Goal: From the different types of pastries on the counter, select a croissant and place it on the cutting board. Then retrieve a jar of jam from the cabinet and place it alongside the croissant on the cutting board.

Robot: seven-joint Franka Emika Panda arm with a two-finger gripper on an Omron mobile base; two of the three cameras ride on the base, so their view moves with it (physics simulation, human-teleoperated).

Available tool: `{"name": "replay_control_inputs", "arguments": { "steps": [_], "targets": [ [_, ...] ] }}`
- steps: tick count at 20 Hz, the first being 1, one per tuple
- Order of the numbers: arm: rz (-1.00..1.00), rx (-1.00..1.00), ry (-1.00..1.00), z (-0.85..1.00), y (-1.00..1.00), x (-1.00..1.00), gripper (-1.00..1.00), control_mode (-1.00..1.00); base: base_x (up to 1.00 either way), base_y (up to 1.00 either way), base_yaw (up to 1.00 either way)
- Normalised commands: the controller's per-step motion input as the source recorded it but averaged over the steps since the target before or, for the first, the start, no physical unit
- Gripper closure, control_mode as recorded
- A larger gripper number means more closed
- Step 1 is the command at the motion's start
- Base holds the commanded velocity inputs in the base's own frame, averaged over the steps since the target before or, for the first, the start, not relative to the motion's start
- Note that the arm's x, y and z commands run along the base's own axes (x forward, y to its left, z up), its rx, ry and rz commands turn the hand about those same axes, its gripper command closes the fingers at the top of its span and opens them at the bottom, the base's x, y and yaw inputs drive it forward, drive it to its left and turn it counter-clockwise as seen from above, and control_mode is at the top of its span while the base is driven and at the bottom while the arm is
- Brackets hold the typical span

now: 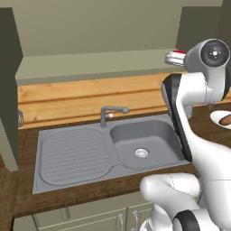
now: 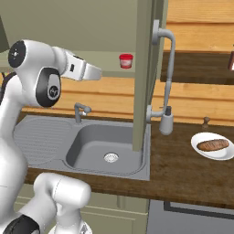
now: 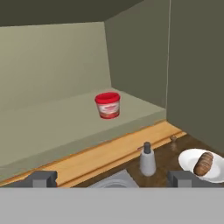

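Observation:
The jar of jam (image 3: 107, 105), small and red, stands alone on the pale shelf of the open cabinet (image 3: 52, 131); it also shows as the jar (image 2: 126, 60) from the right. My gripper (image 3: 112, 179) is raised in front of the shelf, open and empty, pointing at the jar from a short distance. From the right base view the gripper (image 2: 94, 72) hangs left of the jar, apart from it. A brown loaf-like pastry (image 2: 212, 145) lies on a white plate (image 2: 199, 138) on the dark counter (image 2: 183, 176). The croissant and the cutting board are out of view.
A grey sink (image 1: 72, 153) with a short faucet (image 1: 108, 113) lies below the cabinet. An open cabinet door (image 2: 142, 68) stands edge-on right of the jar, with its long grey handle on it. A soap dispenser (image 3: 147, 159) stands by the sink.

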Motion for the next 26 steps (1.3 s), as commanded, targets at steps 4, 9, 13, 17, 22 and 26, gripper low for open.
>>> {"name": "replay_control_inputs", "arguments": {
  "steps": [4,9,13,17,22,26],
  "targets": [
    [0.0,0.0,0.14,0.19,-0.3,0.67,-1.0,-1.0,0.0,0.0,0.0],
    [0.0,-0.01,0.07,0.21,0.0,0.54,-1.0,-1.0,0.0,0.0,0.0],
    [0.0,0.01,-0.03,0.07,-0.04,0.54,-1.0,-1.0,0.0,0.0,0.0],
    [0.0,0.0,-0.14,0.0,0.0,0.55,-1.0,-1.0,0.0,0.0,0.0],
    [0.0,-0.01,-0.06,-0.04,-0.02,0.51,-1.0,-1.0,0.0,0.0,0.0],
    [0.0,-0.02,-0.02,-0.17,-0.39,0.11,-1.0,-1.0,0.0,0.0,0.0]
  ]
}}
